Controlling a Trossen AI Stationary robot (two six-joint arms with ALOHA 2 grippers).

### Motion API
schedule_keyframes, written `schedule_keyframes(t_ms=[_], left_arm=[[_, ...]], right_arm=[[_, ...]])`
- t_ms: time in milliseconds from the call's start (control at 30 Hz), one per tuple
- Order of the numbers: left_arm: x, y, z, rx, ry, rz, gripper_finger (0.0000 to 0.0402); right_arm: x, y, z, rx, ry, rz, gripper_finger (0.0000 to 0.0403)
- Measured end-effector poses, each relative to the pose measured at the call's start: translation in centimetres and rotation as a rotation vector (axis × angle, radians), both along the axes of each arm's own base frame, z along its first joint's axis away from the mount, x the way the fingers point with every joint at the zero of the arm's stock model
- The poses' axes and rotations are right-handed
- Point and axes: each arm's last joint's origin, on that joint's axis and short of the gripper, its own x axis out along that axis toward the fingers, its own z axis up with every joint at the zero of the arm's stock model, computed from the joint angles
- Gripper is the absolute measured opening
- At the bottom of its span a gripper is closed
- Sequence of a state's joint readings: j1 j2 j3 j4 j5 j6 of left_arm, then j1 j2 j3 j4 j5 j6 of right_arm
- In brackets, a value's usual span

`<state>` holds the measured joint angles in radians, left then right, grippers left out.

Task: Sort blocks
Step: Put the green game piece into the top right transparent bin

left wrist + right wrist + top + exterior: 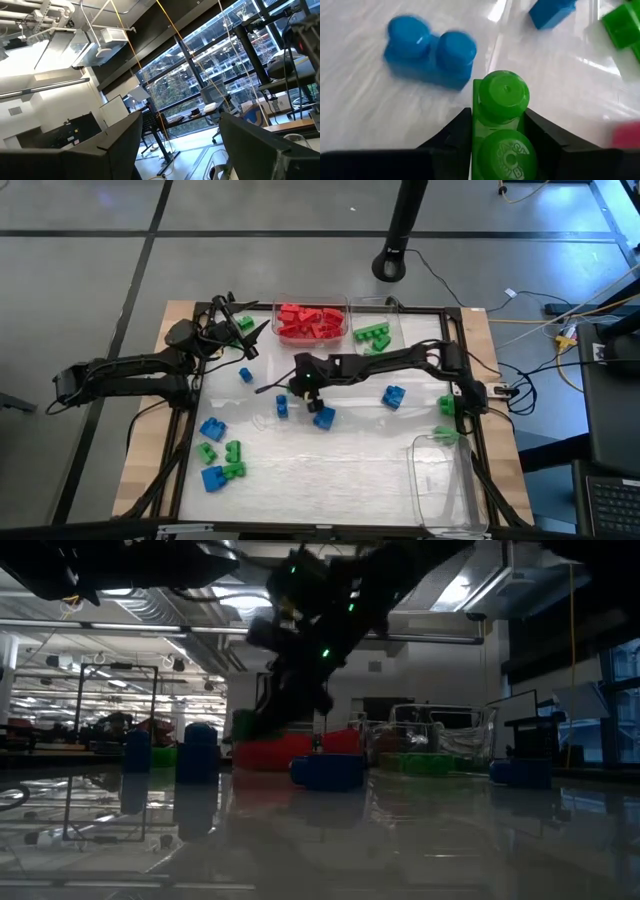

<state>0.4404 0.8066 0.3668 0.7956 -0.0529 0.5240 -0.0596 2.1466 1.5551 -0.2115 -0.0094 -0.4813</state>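
Observation:
My right gripper is over the middle of the table and is shut on a green two-stud block. A blue two-stud block lies on the table just beyond it. More blue blocks and green blocks are scattered on the white surface. Red blocks fill one clear bin at the far edge. Green blocks lie in the bin beside it. My left gripper hangs at the far left, open and with nothing between its fingers, facing out into the room. My right gripper pinches the green block by its two long sides, one finger on each. The block lies along the fingers, studs facing the camera, and its front stud sticks out past the fingertips. The fingers point down toward the table.
An empty clear bin stands at the near right corner. A black frame runs round the work surface. Blue blocks and green blocks lie to the right of the gripper. A cluster sits at the near left.

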Motion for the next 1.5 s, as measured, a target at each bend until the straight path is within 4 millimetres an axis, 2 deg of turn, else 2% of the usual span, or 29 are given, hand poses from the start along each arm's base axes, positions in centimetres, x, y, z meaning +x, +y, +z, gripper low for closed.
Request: schedule_keyframes(t_ms=[100, 333, 500, 700, 767, 967, 1133, 1333, 1500], left_arm=[[0.0, 0.0, 0.0, -0.001, -0.001, 0.000, 0.0253], [0.0, 0.0, 0.0, -0.001, 0.000, 0.000, 0.0253], [0.0, 0.0, 0.0, -0.002, 0.002, 0.000, 0.0253], [0.0, 0.0, 0.0, -0.002, 0.003, 0.000, 0.0253], [0.0, 0.0, 0.0, -0.002, 0.003, 0.000, 0.0253], [0.0, 0.0, -0.1, -0.007, 0.007, -0.001, 0.0253], [0.0, 0.0, -0.1, -0.005, 0.008, 0.000, 0.0253], [0.0, 0.0, -0.1, -0.004, 0.008, 0.000, 0.0253], [0.0, 0.0, -0.1, 0.000, 0.008, 0.002, 0.0253]], right_arm=[[-1.0, 0.7, 1.7, -0.036, 0.040, -0.014, 0.0137], [-4.1, 0.9, 6.4, -0.131, 0.120, -0.087, 0.0137], [-7.2, 0.7, 10.6, -0.196, 0.145, -0.156, 0.0137], [-11.1, 0.3, 14.0, -0.284, 0.200, -0.284, 0.0137], [-12.2, 0.0, 14.6, -0.293, 0.231, -0.328, 0.0137], [-14.6, -2.4, 14.7, -0.321, 0.378, -0.469, 0.0137], [-15.9, -5.6, 12.2, -0.272, 0.460, -0.545, 0.0137], [-17.6, -9.7, 9.0, -0.180, 0.468, -0.651, 0.0140], [-18.1, -11.4, 8.1, -0.098, 0.446, -0.706, 0.0186]])
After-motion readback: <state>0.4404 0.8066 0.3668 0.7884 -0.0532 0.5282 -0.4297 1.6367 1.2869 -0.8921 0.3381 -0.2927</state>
